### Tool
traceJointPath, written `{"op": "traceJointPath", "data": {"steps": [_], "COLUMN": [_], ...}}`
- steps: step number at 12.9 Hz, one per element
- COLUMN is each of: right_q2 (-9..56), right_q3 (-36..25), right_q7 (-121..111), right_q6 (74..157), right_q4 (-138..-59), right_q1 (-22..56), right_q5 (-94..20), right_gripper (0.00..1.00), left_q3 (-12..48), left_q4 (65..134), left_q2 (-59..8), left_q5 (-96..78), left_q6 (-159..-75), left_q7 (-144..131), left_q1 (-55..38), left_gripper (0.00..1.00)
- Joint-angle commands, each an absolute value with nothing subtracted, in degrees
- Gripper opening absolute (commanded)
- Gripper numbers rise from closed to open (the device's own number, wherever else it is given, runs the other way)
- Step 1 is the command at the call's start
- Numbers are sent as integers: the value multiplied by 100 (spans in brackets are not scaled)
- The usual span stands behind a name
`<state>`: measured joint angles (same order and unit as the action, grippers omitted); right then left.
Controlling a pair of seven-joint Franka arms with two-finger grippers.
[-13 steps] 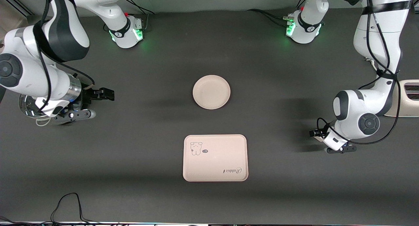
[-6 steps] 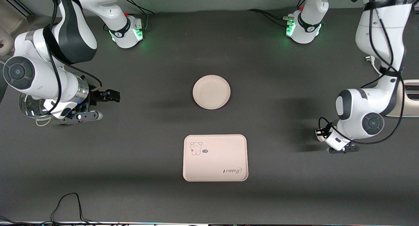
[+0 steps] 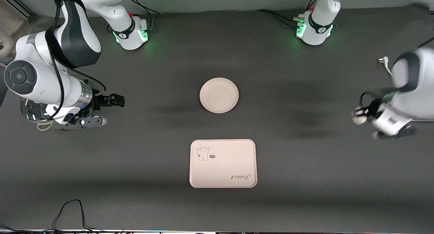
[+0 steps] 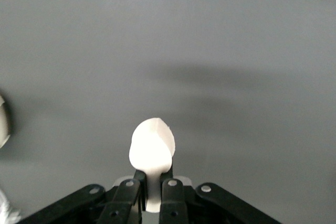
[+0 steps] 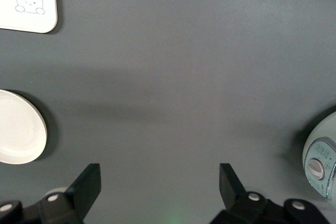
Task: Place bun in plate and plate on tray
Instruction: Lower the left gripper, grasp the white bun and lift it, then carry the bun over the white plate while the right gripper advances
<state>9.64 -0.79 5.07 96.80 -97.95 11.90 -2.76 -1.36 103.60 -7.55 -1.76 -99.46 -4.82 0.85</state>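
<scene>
Front view: left gripper hangs over bare table toward the left arm's end, clamping the small white half-round bun, well apart from the round cream-beige plate and rectangular cream-beige tray; it should carry the bun level to the plate's centre before letting go. Right gripper waits. Left wrist view alone shows fingers pinching the bun's edge. Right wrist view alone shows spread jaws.

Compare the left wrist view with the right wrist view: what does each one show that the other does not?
Only the left wrist view shows the bun, pinched upright in the closed left hand above bare table. Only the right wrist view shows the open, empty right hand, the tray corner with its drawing, and a pale appliance. Only the right one shows the plate, at an edge; both show the dark table.
</scene>
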Motion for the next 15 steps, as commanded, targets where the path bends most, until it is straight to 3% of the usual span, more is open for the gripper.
{"op": "traceJointPath", "data": {"steps": [1, 4, 8, 12, 15], "right_q2": [967, 967, 1055, 1440, 1608], "right_q3": [-105, -158, -150, -88, -88], "right_q7": [615, 606, 659, 879, 896], "right_q6": [9694, 9633, 9615, 9685, 9843], "right_q4": [-9598, -9194, -9132, -9149, -9193], "right_q1": [1230, 1222, 1177, 1344, 1485], "right_q5": [-281, -273, -657, -799, -1098], "right_gripper": [100, 100, 100, 100, 100], "left_q3": [-123, -106, 394, 860, 1203], "left_q4": [10652, 10652, 10687, 10653, 10197], "left_q2": [445, 861, 836, 213, -988], "left_q5": [-229, -229, -316, -747, -826], "left_q6": [-9117, -8605, -8657, -9497, -10526], "left_q7": [-370, -351, -1401, -3667, -5138], "left_q1": [105, 53, -253, -1359, -2142], "left_gripper": [0, 0, 0, 0, 0]}}
